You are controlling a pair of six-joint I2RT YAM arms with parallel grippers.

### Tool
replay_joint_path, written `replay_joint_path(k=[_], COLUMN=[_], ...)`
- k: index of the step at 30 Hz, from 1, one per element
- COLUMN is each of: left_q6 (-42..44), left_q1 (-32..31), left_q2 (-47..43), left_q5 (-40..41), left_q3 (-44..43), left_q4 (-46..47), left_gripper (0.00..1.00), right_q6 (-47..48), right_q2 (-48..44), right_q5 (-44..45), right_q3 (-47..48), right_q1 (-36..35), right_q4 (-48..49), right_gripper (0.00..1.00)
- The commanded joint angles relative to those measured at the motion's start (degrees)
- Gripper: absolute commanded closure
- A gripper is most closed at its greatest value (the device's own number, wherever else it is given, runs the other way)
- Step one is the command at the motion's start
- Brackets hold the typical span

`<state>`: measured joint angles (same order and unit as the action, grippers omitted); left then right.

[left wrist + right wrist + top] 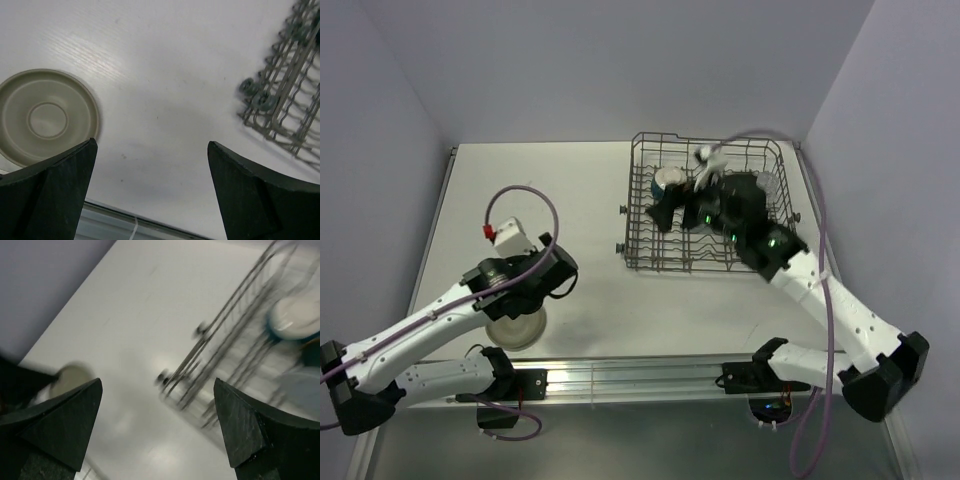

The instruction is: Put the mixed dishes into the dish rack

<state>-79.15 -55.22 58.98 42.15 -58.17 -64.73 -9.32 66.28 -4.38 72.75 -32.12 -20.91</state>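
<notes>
The grey wire dish rack [650, 255] stands at the far right of the table. A cream-inside, teal-outside bowl [669, 180] sits in its far left part and also shows, blurred, in the right wrist view [292, 320]. The grey-beige plate [516, 329] lies flat on the table near the front left, partly under my left arm. It also shows in the left wrist view [42, 116]. My left gripper [151, 145] is open and empty above bare table, right of the plate. My right gripper [157, 382] is open and empty over the rack's left side [225, 345].
The rack's near left corner with its small wheels [260, 100] lies to the right of my left gripper. Dark dishes in the rack are hidden under my right arm [770, 245]. A metal rail [640, 378] runs along the table's near edge. Walls close in the back and sides.
</notes>
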Motion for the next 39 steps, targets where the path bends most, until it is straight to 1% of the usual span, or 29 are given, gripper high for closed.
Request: replay_joint_path(k=[1,2,3,4,5,6,7,8,9,10,11,12,13,14,15,16,17,18,20,21,22,23,24,27,29,30,33,35,39], left_q6=[-7.8,-8.1,-7.8,-6.2,-5.6,-5.8,-7.9,-9.1,-9.6,-9.4,-8.6,-7.4,-5.9,-5.7,-5.7,-4.5,-3.6,-2.7,0.0,1.1,4.2,5.4,6.1,7.3,8.0,8.1,9.6,11.0,11.4], left_q1=[1.3,1.3,1.4,1.4,1.4,1.6,1.6,1.7,1.7,1.7,1.7,1.7,1.7,1.7,1.7,1.7,1.6,1.7,1.7,1.7,1.7,1.7,1.7,1.6,1.6,1.6,1.6,1.6,1.6], left_q2=[-5.5,-8.4,-9.9,-11.5,-14.0,-14.7,-15.1,-15.6,-15.8,-16.2,-16.8,-17.1,-17.4,-17.7,-17.8,-18.0,-18.9,-19.4,-22.2,-23.2,-24.4,-26.9,-27.9,-32.3,-35.5,-36.5,-39.6,-41.1,-41.5], left_q5=[6.9,7.4,7.5,7.5,7.5,7.9,8.1,8.5,8.6,8.5,8.4,7.9,7.6,7.4,7.3,7.0,6.9,6.7,7.1,7.2,7.2,7.3,7.4,8.7,9.2,9.4,8.6,7.2,5.5], left_q3=[-2.5,-2.3,-1.9,-1.4,-1.2,-0.9,-1.1,-1.4,-1.9,-2.1,-2.2,-2.6,-3.2,-4.3,-5.1,-5.9,-6.7,-8.1,-9.5,-10.5,-10.9,-11.3,-12.2,-13.6,-14.0,-14.2,-13.7,-13.2,-13.1], left_q4=[-7.3,-7.3,-6.1,-5.2,-4.3,-5.1,-6.5,-7.9,-9.0,-10.0,-9.6,-9.0,-8.4,-8.7,-9.1,-9.1,-8.8,-8.1,-6.6,-5.7,-4.5,-3.5,-2.6,-2.1,-1.7,-1.5,1.2,3.5,3.6], left_gripper=[0.02,0.02,0.03,0.03,0.05,0.05,0.05,0.05,0.05,0.05,0.05,0.05,0.05,0.06,0.07,0.07,0.08,0.09,0.09,0.1,0.1,0.11,0.11,0.1,0.11,0.11,0.12,0.12,0.13], right_q6=[-24.1,-25.2,-25.6,-25.7,-27.2,-28.3,-29.3,-30.5,-30.8,-31.1,-31.3,-31.5,-31.9,-33.4,-34.2,-34.8,-36.4,-37.4,-39.1,-39.8,-40.5,-41.3,-41.7,-42.7,-43.1,-43.1,-44.2,-46.0,-47.5], right_q2=[-9.5,-11.8,-14.0,-14.0,-12.4,-10.9,-9.3,-4.6,-1.8,0.9,7.0,10.2,13.1,19.4,22.8,26.0,31.8,34.6,40.9,42.3,43.1,44.4,44.9,47.5,51.4,53.0,57.6,59.7,62.8], right_q5=[-14.2,-9.0,-5.8,-2.6,1.9,3.1,3.1,2.0,2.0,2.2,2.4,3.7,4.4,6.6,8.5,8.8,9.0,8.9,6.8,7.1,8.0,7.6,7.0,5.1,4.7,4.7,4.7,6.1,10.7], right_q3=[-21.2,-24.4,-26.2,-27.4,-27.1,-26.4,-24.3,-22.8,-21.0,-17.2,-14.9,-10.4,-8.2,-5.4,0.7,3.7,6.4,10.9,14.6,16.7,17.0,16.8,16.6,17.9,20.5,23.7,28.3,29.5,33.9], right_q1=[-8.5,-11.8,-15.0,-20.7,-22.9,-24.4,-26.9,-28.1,-29.1,-30.2,-31.9,-32.7,-33.5,-34.9,-35.2,-35.4,-35.7,-36.0,-35.9,-36.0,-36.1,-36.0,-36.0,-35.8,-35.8,-35.8,-36.0,-36.1,-36.1], right_q4=[20.4,24.8,26.7,26.8,25.9,24.7,22.4,21.4,18.1,16.5,14.9,12.1,10.5,8.6,3.8,1.9,0.2,-2.1,-3.0,-3.4,-3.1,-2.0,0.1,2.0,0.5,-1.7,-4.0,-4.9,-9.7], right_gripper=[0.0,0.0,0.0,0.0,0.0,0.0,0.0,0.0,0.0,0.0,0.0,0.0,0.0,0.0,0.0,0.0,0.0,0.0,0.0,0.0,0.0,0.0,0.0,0.0,0.01,0.02,0.04,0.06,0.15])
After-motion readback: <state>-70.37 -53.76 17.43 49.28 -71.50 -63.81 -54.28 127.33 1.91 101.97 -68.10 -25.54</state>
